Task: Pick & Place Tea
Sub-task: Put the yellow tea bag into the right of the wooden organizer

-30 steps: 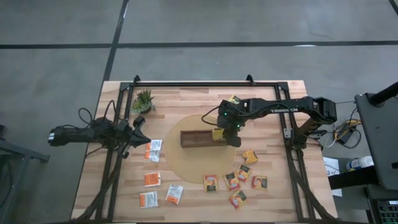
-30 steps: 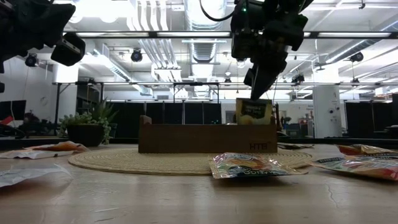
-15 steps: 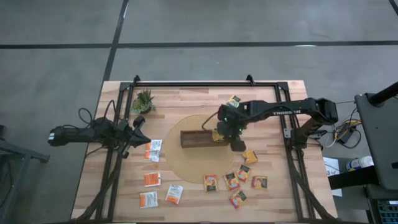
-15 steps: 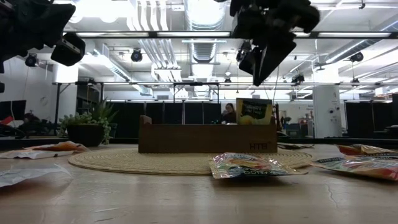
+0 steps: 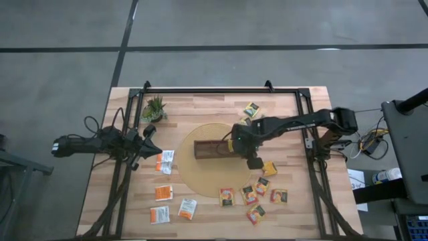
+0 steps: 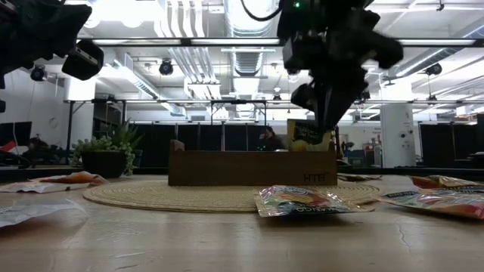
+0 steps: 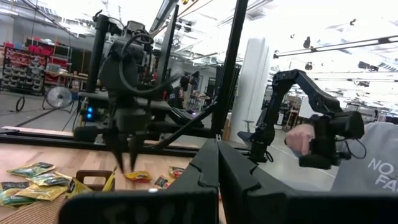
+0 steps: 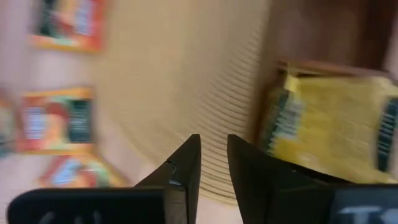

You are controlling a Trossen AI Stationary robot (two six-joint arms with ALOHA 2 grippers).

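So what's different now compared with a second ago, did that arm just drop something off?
Yes. The right gripper let go of the yellow sachet, which now stands in the end of the wooden tray, then swung off toward the loose sachets, holding nothing. The left gripper, the plant and the sachets on the table stayed put.

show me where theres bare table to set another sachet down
Bare wood lies along the far edge between the potted plant and the lone sachet, and on the round mat in front of the tray. Crowded: orange-brown sachets at near right, white-and-orange sachets at near left.
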